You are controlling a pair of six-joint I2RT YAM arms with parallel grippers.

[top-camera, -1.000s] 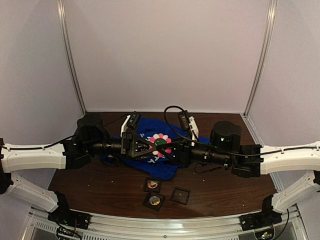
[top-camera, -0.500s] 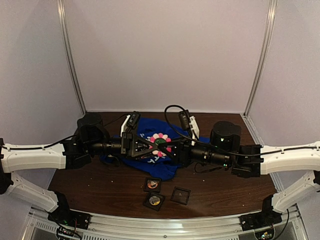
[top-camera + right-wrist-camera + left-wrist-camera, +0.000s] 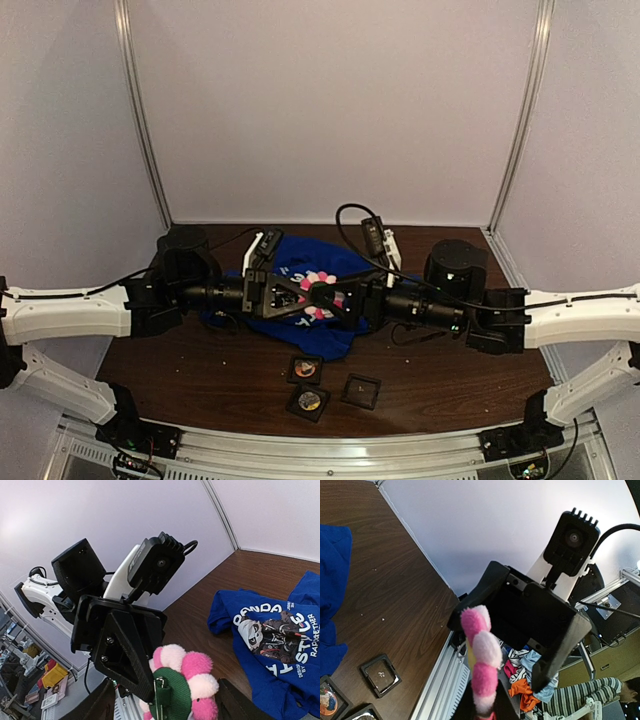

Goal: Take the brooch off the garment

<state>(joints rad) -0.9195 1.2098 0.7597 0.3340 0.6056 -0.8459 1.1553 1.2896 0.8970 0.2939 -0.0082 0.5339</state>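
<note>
Brooch [image 3: 172,695] in midair — plush flower, pink and white petals, green centre, metal pin showing on the green. Pinched edge-on by the left jaws, pressed tight, probably to keep it steady and lifted off the cloth. Flanked by the right jaws, spread wide and touching nothing, perhaps poised to take it over. Seemingly free of the garment [image 3: 265,680], crumpled on the counter [image 3: 200,370] below — task judged nearly done.
</note>
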